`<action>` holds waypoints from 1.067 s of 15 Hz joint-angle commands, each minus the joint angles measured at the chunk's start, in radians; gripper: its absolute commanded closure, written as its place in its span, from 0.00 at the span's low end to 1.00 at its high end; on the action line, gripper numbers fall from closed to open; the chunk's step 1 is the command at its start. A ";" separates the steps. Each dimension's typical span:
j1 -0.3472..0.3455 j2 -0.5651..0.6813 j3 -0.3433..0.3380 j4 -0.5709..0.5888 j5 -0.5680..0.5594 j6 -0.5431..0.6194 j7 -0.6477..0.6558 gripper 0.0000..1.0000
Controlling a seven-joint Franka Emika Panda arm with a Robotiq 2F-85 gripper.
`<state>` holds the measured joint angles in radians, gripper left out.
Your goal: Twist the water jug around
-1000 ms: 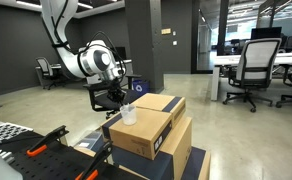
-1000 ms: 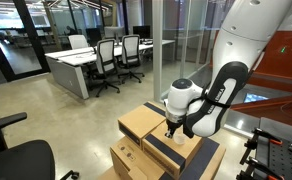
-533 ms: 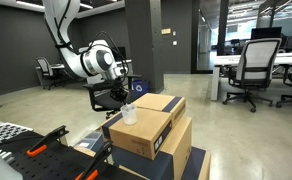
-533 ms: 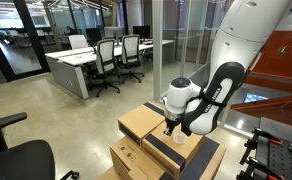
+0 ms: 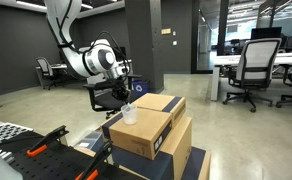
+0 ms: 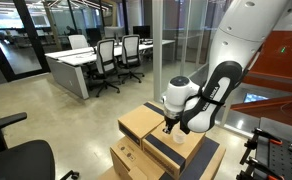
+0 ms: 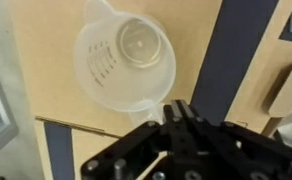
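Only wrist view: water jug (image 7: 124, 65) interior.

Translucent water jug (image 7: 124, 62) upright on cardboard box (image 7: 56, 100)

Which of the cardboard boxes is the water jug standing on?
The upper box with the dark stripe; the water jug stands on its top, beside the neighbouring upper box.

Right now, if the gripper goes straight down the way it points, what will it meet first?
Most likely the top of the cardboard box, close beside the water jug. The shut gripper sits at the jug's edge, so it may clip the jug first; depth is unclear.
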<state>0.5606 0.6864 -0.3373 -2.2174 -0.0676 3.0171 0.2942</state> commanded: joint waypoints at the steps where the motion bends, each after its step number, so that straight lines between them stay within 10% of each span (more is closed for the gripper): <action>1: 0.000 0.014 -0.002 0.022 -0.009 -0.018 0.016 0.94; 16: -0.037 0.031 0.041 0.075 -0.018 -0.097 0.025 0.94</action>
<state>0.5461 0.7059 -0.3152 -2.1716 -0.0680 2.9481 0.3067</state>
